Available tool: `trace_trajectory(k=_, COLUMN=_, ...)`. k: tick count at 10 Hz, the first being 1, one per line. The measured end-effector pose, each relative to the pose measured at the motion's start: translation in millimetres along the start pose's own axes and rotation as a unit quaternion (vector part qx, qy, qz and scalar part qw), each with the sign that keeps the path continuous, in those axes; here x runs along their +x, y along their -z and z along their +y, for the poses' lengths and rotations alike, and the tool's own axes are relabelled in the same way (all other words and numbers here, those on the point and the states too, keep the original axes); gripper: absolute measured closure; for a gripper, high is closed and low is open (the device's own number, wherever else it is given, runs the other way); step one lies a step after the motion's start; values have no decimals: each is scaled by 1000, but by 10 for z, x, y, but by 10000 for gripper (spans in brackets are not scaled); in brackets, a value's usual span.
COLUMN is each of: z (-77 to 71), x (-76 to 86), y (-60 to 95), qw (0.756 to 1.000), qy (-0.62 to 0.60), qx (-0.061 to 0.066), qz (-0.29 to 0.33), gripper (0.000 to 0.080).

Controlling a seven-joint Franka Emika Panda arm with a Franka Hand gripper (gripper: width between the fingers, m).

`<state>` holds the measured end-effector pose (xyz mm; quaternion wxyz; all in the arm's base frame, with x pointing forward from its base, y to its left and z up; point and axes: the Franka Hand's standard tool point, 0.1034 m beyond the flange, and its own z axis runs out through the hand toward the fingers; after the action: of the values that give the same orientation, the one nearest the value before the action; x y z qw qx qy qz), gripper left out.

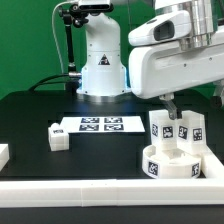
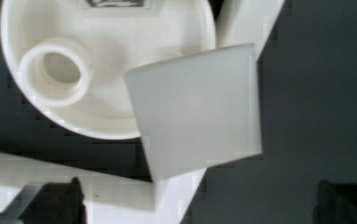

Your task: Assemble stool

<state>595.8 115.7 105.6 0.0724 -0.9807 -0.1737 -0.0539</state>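
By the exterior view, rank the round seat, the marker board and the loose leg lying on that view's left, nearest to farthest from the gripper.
1. Round seat: directly below the gripper, on the exterior view's right.
2. Marker board: mid-table, in front of the robot's base.
3. Loose leg: past the board, toward the exterior view's left.

White glossy arm (image 1: 101, 55) casing noted, base shell marked with a dark triangular emblem, silver joint rings observed, black cable (image 1: 70, 40) recorded alongside, dark gripper (image 1: 171, 107) fitted under white housing.
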Motion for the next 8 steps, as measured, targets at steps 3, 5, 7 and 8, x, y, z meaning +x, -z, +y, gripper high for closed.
trace_trajectory(k=3, z=40, x=-126, y=-107, qw=1000, qy=11, qx=-14, qz=11, gripper=150)
trace_trajectory(k=5, z=9, x=-180, y=-170, qw=1000, qy=-1, qx=-15, qz=9, gripper=150)
trace_trajectory(k=7, z=-45, x=-176, y=-226, qw=1000, qy=-17, qx=-14, qz=9, gripper=150)
trace_trajectory(k=8, z=-45, x=-163, y=-235, qw=1000, qy=-19, qx=-14, qz=9, gripper=150)
